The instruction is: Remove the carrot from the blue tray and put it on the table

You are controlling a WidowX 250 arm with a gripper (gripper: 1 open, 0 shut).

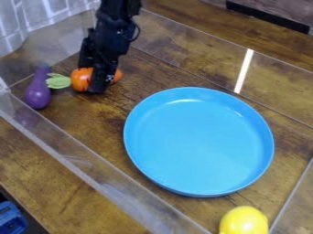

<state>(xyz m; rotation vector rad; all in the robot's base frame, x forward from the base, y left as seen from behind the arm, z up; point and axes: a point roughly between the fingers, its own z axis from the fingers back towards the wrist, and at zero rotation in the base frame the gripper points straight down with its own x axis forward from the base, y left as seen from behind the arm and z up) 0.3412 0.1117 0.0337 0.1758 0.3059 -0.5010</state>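
Observation:
The carrot (80,80), orange with a green leafy top, lies low on the table (184,69) at the left, outside the blue tray (199,139). The gripper (98,77) points steeply down right over it, with its black fingers (105,71) hugging the carrot's right side. How wide the jaws stand is hidden by the hand, so I cannot tell whether they still pinch the carrot. The blue tray sits in the middle right with nothing in it.
A purple eggplant (39,90) lies just left of the carrot's leaves. A yellow lemon (243,221) sits at the bottom edge, right of centre. Clear acrylic walls (86,155) ring the table.

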